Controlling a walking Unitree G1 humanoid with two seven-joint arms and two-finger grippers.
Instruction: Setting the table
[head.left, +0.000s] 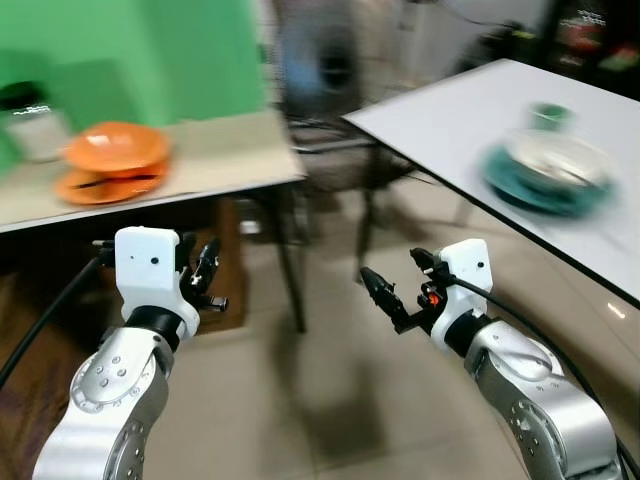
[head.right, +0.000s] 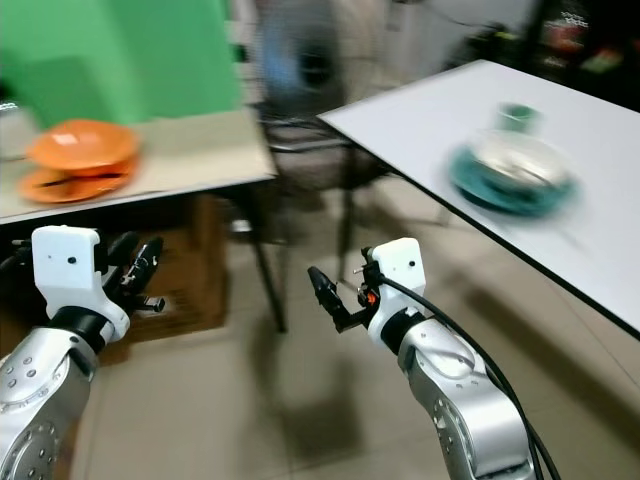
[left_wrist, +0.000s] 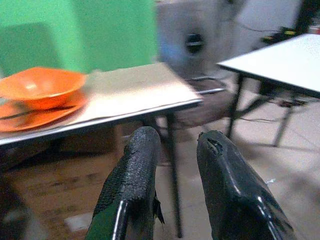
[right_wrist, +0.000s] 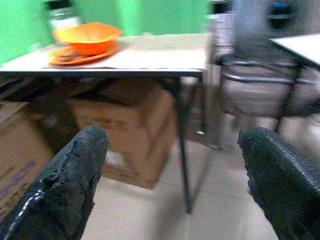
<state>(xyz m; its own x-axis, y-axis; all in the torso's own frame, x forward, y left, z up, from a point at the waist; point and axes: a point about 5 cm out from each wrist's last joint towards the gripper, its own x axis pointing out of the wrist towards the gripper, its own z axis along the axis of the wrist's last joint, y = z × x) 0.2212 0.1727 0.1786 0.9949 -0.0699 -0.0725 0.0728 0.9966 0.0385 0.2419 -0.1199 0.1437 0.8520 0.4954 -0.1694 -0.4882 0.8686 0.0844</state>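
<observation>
An orange bowl rests on an orange plate on the beige table at the left, with a lidded jar behind it. On the white table at the right lie a teal plate, a white bowl and a green cup, all blurred. My left gripper hovers in front of the beige table's front edge, its fingers a narrow gap apart and holding nothing. My right gripper hangs over the floor between the tables, spread wide and empty.
A dark chair and a blurred grey fan stand between the two tables. Cardboard boxes sit under the beige table beside its thin metal legs. Tiled floor lies ahead.
</observation>
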